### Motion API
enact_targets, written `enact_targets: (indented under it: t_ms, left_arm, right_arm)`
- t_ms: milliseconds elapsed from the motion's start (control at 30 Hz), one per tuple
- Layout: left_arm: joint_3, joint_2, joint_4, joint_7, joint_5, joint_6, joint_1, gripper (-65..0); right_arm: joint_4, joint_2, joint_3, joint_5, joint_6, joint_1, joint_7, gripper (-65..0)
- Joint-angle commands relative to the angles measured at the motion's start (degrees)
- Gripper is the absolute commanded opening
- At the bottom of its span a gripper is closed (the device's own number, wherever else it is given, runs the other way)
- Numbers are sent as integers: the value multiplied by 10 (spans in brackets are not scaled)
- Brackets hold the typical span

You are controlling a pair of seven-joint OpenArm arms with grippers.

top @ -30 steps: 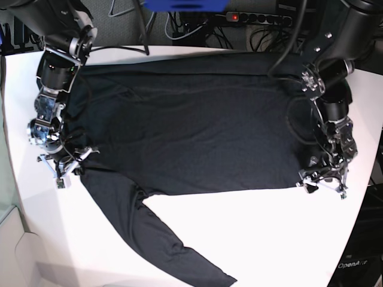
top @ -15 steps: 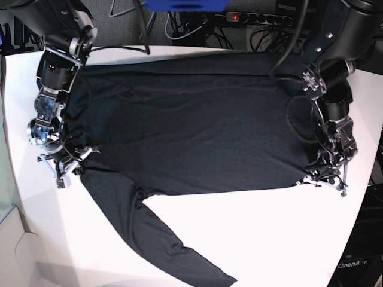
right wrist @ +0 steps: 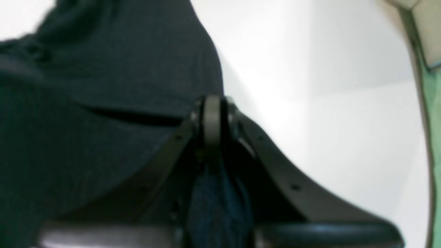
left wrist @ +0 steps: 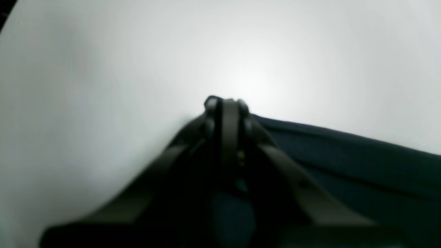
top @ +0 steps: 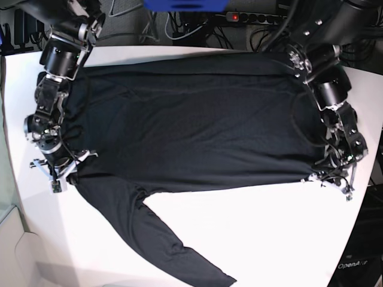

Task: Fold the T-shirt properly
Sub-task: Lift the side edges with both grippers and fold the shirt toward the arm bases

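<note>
Flat on smooth white worktop (top: 251,227): thin, soft, matte black T-shirt (top: 191,131). Left pincer (top: 335,182) and right pincer (top: 58,173) clenched on opposite fabric edges.

Both arms reach down from the far edge, one on each side, forearms running toward the near side and wrists bent so the grippers point downward. The left gripper (top: 333,179) sits low at the base view's right, its jaws pressed together with dark cloth pinched between them. The right gripper (top: 57,173) sits low at that view's left, jaws likewise closed, a fold of dark cloth seemingly caught between the fingers (right wrist: 212,117), though the wrist picture is blurred. Both grippers are well apart.
</note>
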Motion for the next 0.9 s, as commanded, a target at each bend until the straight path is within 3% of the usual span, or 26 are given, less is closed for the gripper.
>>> enact_targets:
  t_ms: [0,200,867]
  left_arm:
    - [1,-7,27,-2,-4,-1,-8,-650]
    - [-1,2,110,47,-28,-1,24,-650]
    - [-2,-18,320,184,-175,-1,172,-650]
  right_arm:
    - [22,3,1,8,0,7,16,-650]
    - [79,2,2,11,1,-34,16,-650]
    - [269,7,33,136,1,-204,16,-650]
